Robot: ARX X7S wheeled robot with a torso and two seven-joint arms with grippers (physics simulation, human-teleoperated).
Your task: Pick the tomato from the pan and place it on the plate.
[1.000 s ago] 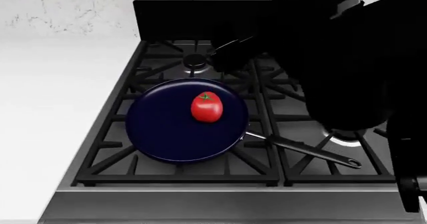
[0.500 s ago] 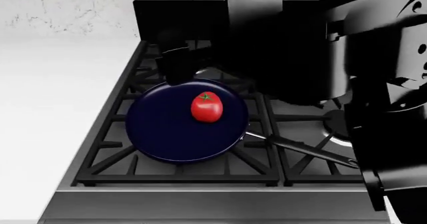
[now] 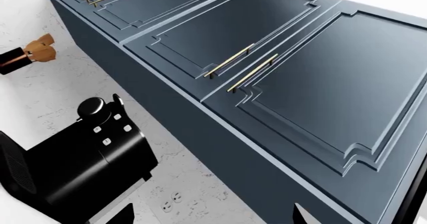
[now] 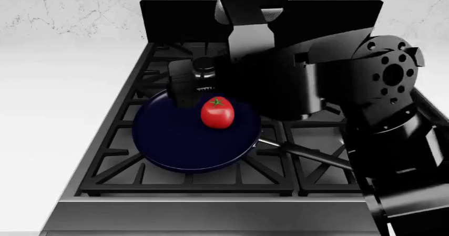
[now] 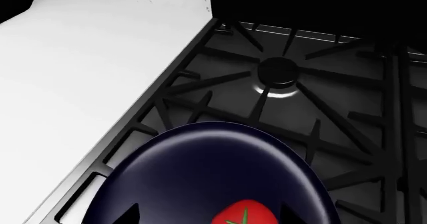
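Red tomato [image 4: 216,113] in navy pan [image 4: 175,141] on stove grate [image 4: 119,157], right pincer [image 4: 184,89] poised just beside it

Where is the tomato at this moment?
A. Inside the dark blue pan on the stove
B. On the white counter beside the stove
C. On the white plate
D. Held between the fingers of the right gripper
A: the tomato lies inside the pan on the stove grate, and no gripper holds it.

1 tomato [image 4: 216,113], 1 pan [image 4: 195,133], 1 stove [image 4: 210,194] w/ 2 burners seen, 1 coffee machine [image 3: 73,159], 4 gold cabinet handles, 1 wall outlet [image 3: 171,203], 1 arm [image 4: 316,89].
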